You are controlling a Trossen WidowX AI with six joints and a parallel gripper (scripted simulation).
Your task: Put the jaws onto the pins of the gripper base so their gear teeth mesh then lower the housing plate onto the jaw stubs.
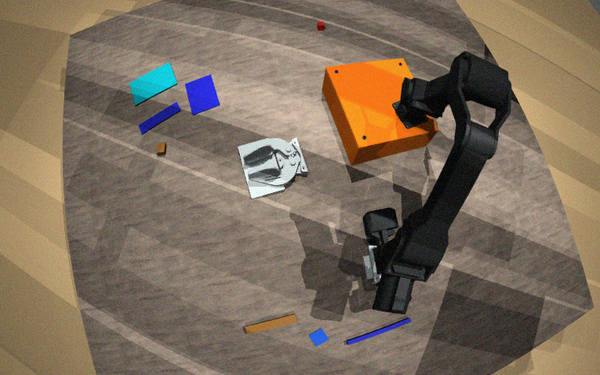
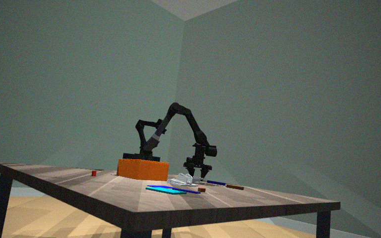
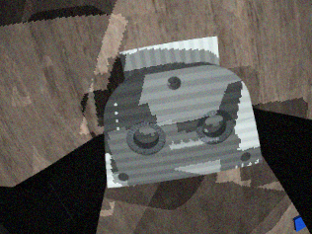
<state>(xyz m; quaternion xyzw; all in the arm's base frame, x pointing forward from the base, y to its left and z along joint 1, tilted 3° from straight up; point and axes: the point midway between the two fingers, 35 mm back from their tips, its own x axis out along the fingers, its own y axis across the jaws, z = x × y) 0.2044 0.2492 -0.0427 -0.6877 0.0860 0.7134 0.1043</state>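
Note:
The housing plate (image 1: 369, 266) (image 3: 185, 98), pale grey with two round sockets and small holes, lies between my fingers. My gripper (image 2: 197, 178) (image 3: 177, 128) is shut on its left and right edges, low at the table; I cannot tell if the plate touches the table. The white gripper base (image 1: 263, 191) (image 2: 187, 184) lies left of my gripper in the top view. Two long jaws (image 1: 259, 155) (image 2: 185, 178) are on it, side by side, their finger ends toward its left edge. Their gear teeth and pins are too small to judge.
A large orange box (image 1: 362, 97) (image 2: 143, 170) stands behind, with black arm parts above it. A cyan plate (image 1: 153, 83), a blue plate (image 1: 201, 94) and a red cube (image 1: 321, 26) lie farther off. An orange bar (image 1: 270, 323), a blue square (image 1: 318, 336) and a blue bar (image 1: 378, 331) lie near my gripper.

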